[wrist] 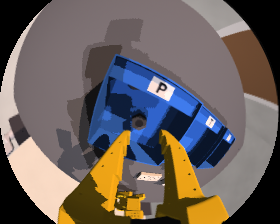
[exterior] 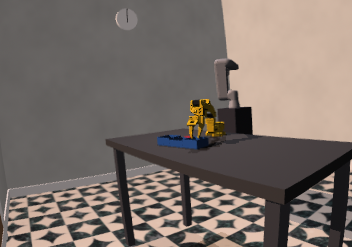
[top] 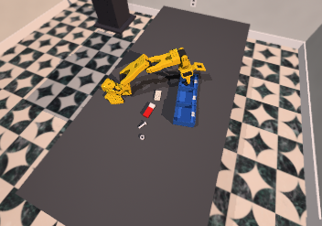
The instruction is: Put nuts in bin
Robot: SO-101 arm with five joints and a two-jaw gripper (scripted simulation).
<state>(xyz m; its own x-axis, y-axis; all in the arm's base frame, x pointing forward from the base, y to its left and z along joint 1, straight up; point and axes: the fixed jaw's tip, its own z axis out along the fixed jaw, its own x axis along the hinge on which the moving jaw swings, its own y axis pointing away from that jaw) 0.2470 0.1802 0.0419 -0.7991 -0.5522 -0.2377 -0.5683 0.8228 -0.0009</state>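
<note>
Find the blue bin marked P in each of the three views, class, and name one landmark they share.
Top: blue bin, right of centre, under the gripper.
Exterior: low blue strip at the table's far left edge.
Wrist: upper centre, just beyond the fingers.
Shared landmark: the yellow arm.

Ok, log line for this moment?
gripper: open, empty, over P bin | nut: in P bin | second nut: on table
</note>
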